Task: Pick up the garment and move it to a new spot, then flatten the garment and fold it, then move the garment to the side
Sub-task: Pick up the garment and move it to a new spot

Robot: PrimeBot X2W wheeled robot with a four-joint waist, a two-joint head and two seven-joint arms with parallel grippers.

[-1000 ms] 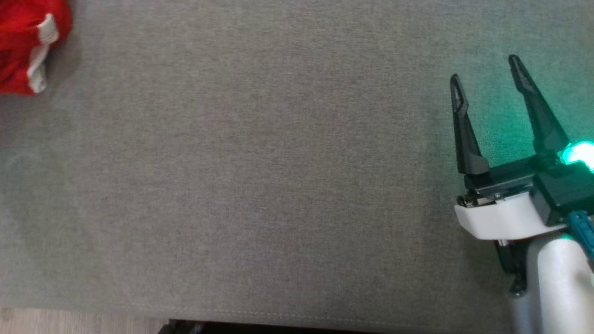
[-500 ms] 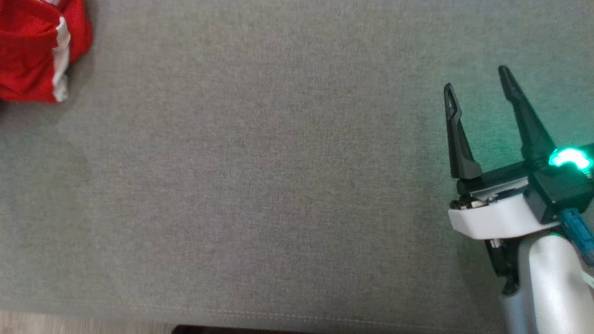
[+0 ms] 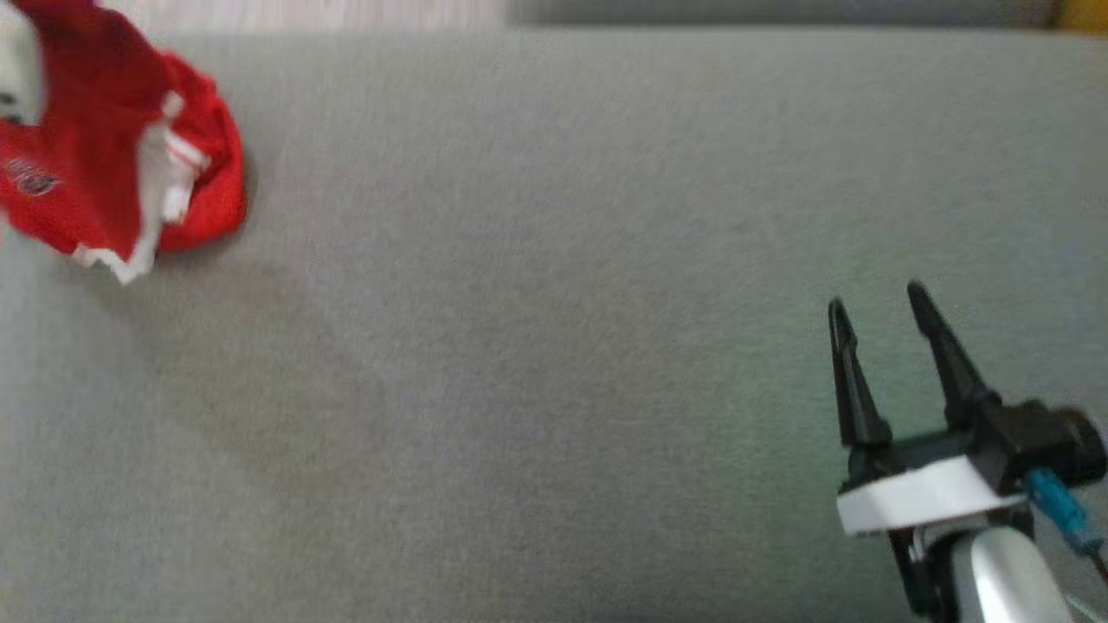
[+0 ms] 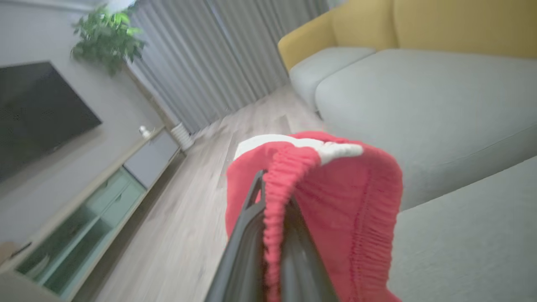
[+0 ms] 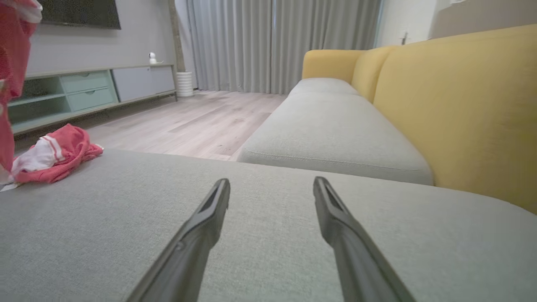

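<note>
Pinching the red garment (image 3: 112,173) by its elastic waistband in the shut left tool (image 4: 273,188) at the far left of the grey sofa cushion (image 3: 554,346), seemingly to carry it to a new spot, with the right tool (image 3: 876,296) open, empty, well apart

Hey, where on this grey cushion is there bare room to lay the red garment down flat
The middle of the grey cushion is bare, from the red garment at the far left across to the right gripper at the near right. The near left is bare too. It is crowded at the far left corner, where the garment bunches.
</note>
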